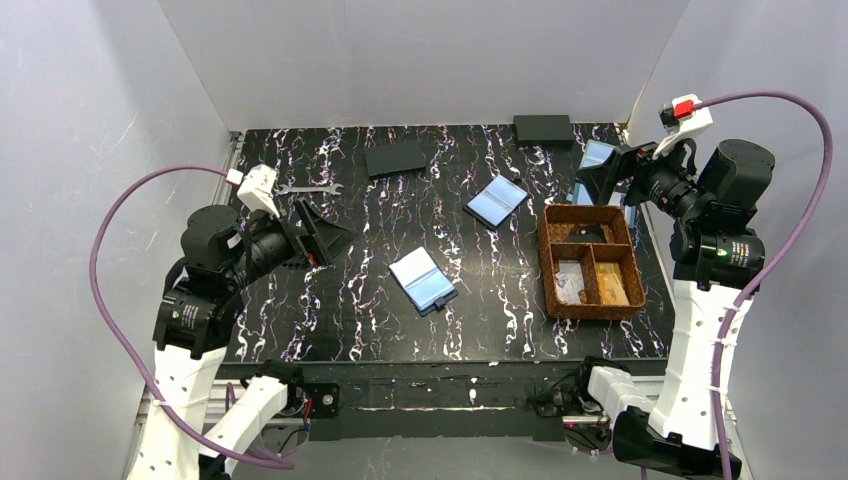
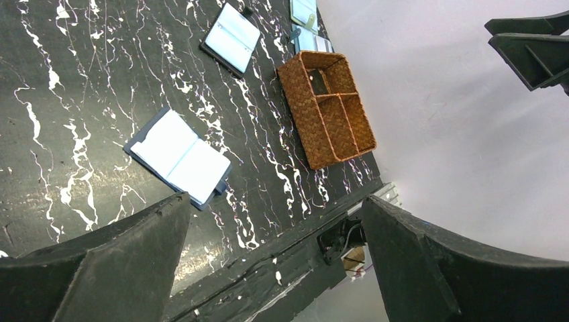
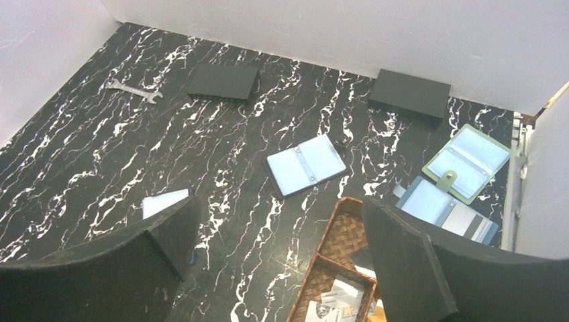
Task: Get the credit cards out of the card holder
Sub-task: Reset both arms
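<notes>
While the card holder lies spread open, left hand and right hand hover released, empty

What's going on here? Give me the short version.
Nothing is being handled at this moment. The left gripper and the right gripper both hang above the table, fingers open and empty. The card holder lies open and flat near the middle of the table, and a second open holder sits farther back; neither is touched. The woven tray at the right holds what looks like an orange-tan card in one compartment.
</notes>
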